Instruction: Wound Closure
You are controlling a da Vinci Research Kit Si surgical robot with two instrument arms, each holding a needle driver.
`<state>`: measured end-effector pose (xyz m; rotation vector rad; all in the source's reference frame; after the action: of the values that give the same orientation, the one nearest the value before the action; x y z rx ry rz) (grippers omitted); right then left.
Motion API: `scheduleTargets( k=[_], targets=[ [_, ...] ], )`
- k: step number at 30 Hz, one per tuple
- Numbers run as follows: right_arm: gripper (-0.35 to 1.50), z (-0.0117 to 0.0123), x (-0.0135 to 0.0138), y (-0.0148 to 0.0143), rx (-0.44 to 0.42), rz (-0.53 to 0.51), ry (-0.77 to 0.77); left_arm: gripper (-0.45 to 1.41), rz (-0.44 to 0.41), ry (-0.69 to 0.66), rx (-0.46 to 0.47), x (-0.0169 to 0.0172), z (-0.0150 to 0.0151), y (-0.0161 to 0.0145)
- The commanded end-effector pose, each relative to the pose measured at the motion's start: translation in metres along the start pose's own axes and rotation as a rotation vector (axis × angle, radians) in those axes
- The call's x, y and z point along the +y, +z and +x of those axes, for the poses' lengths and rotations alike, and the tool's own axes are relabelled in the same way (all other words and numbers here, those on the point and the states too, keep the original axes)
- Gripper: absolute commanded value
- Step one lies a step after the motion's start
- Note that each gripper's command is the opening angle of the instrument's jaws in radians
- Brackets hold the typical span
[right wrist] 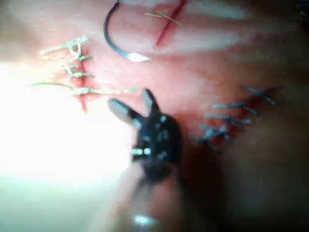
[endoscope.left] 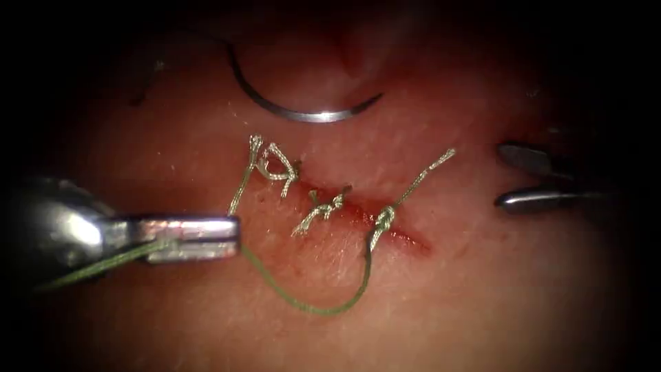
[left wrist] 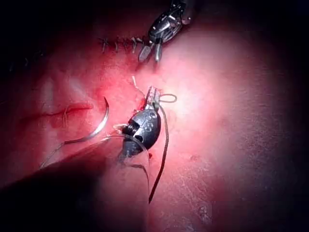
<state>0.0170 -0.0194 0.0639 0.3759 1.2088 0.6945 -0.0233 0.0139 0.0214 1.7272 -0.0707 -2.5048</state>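
Note:
The curved needle (endoscope.left: 303,114) lies free on the tissue (endoscope.left: 482,296) beyond the cut (endoscope.left: 358,213), held by neither tool and not in the tissue. My left tool (endoscope.left: 236,238) sits left of the cut, its jaws shut on the green thread (endoscope.left: 310,308). That thread sags in a loop and rises to the rightmost knot (endoscope.left: 383,219) on the cut. Two more knots (endoscope.left: 279,165) with short cut ends sit to its left. My right tool (endoscope.left: 501,178) hovers right of the cut, jaws open, holding nothing. The left wrist view shows the left tool (left wrist: 153,96), needle (left wrist: 99,125) and thread (left wrist: 165,145). The right wrist view shows the right tool (right wrist: 130,104) and needle (right wrist: 113,43).
Red fluid (endoscope.left: 403,238) lines the cut. A second row of dark stitches (right wrist: 236,116) lies near the right tool, also seen as dark stitches (left wrist: 120,44). Another short red cut (left wrist: 63,111) lies beyond the needle.

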Motion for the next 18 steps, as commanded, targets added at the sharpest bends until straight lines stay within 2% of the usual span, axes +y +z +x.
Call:
scheduleTargets(
  k=[1,3,7,12,18],
  targets=[
    [0.61,0.0002,-0.002,0.0031,-0.012,0.003,-0.039,-0.45,-0.003,0.001,0.006,-0.0004,-0.0001,0.0011],
    [0.56,0.0005,-0.0034,0.0052,-0.022,-0.005,-0.075,-0.45,-0.014,-0.005,0.023,-0.001,0.0003,0.002],
    [0.42,0.0008,-0.0043,0.008,-0.019,-0.013,-0.115,-0.45,-0.027,-0.004,0.046,-0.0019,0.0007,0.0045],
    [0.22,0.001,-0.0042,0.0089,-0.018,-0.014,-0.131,-0.45,-0.033,-0.004,0.063,-0.0026,0.0005,0.0063],
    [0.22,0.0005,-0.0054,0.0102,-0.017,-0.02,-0.137,-0.45,-0.036,-0.005,0.068,-0.0041,-0.0003,0.0082]
  ],
)
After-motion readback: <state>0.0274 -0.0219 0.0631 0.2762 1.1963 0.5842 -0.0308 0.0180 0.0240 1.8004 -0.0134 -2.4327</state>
